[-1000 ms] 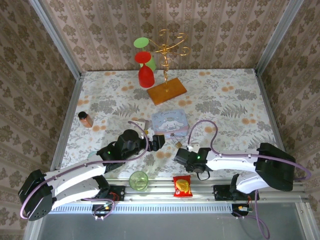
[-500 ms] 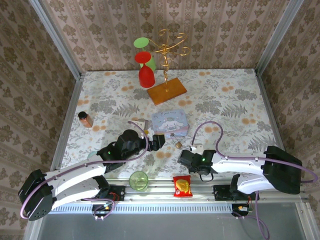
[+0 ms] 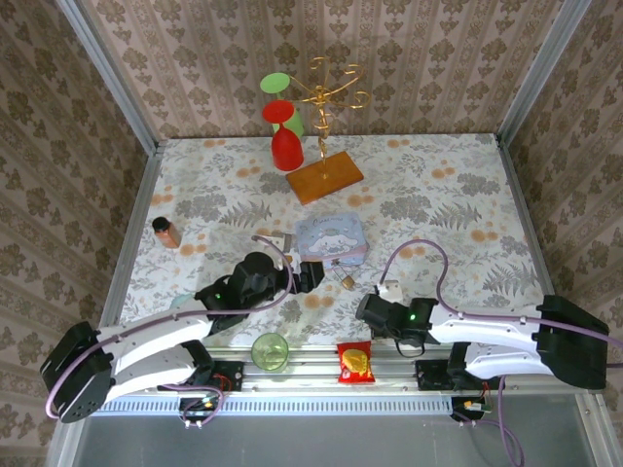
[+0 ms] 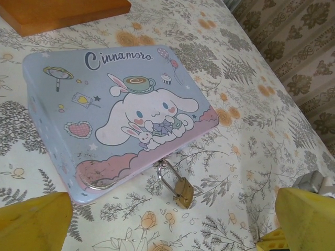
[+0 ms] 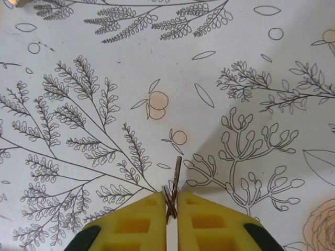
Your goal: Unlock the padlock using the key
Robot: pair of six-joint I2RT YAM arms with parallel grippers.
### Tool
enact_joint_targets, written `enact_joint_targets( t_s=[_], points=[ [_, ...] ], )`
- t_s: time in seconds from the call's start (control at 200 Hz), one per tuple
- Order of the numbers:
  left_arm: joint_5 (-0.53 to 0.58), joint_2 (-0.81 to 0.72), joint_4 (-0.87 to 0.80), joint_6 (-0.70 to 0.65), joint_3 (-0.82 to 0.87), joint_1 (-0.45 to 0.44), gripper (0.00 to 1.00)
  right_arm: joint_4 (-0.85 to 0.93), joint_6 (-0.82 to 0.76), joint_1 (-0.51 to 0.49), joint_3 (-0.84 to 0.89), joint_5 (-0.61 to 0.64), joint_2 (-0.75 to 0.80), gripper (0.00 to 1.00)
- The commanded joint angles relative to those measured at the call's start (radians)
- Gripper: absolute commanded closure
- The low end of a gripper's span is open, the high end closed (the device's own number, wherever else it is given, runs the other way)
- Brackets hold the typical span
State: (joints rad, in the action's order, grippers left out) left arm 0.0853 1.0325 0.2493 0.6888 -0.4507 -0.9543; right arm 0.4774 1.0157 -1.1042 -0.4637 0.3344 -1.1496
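The right hand (image 5: 171,201) has its 2 yellow pads pinched narrow on the key (image 5: 176,172). The key stands edge-on between them, its slim blade projecting ahead over the flowered table (image 5: 78,42). The left hand (image 4: 170,219) stands wide with nothing in it. Just ahead of it the padlock (image 4: 182,191) lies on the table, its shackle through the clasp of the pastel tin box (image 4: 104,120). In the top view the padlock sits ahead and to the left of the right hand, near but apart.

The step in hand appears to be grasping the key. Next, the right hand should lift without loosening the pinch, then line the blade up with the keyhole, which is too small to make out. The left hand would likely need to steady the brass body first.
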Motion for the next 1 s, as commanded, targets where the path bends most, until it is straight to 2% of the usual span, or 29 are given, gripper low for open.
enact_joint_targets(
  t_s=[0.0, 0.21, 0.42, 0.51, 0.62, 0.84, 0.995],
  points=[
    [-0.04, 0.054, 0.078, 0.041, -0.001, -0.004, 0.0, -0.016, -0.054, -0.004, 0.029, 0.052, 0.067, 0.9],
    [-0.071, 0.193, 0.136, 0.065, -0.063, -0.059, 0.0, -0.056, -0.094, 0.004, 0.083, 0.053, 0.143, 0.91],
    [-0.089, 0.305, 0.224, 0.127, -0.094, -0.086, 0.02, -0.044, -0.162, 0.006, 0.085, 0.059, 0.208, 0.99],
    [-0.128, 0.358, 0.293, 0.208, -0.108, -0.097, 0.09, -0.053, -0.246, 0.006, 0.09, 0.051, 0.279, 1.0],
    [-0.109, 0.373, 0.339, 0.288, -0.122, -0.128, 0.15, -0.119, -0.377, 0.004, 0.113, -0.018, 0.413, 1.0],
    [-0.145, 0.297, 0.282, 0.342, -0.133, -0.13, 0.16, -0.25, -0.666, -0.002, 0.169, -0.093, 0.66, 1.0],
    [-0.191, 0.272, 0.286, 0.384, -0.111, -0.132, 0.17, -0.345, -0.827, -0.002, 0.18, -0.101, 0.693, 1.0]
  ],
)
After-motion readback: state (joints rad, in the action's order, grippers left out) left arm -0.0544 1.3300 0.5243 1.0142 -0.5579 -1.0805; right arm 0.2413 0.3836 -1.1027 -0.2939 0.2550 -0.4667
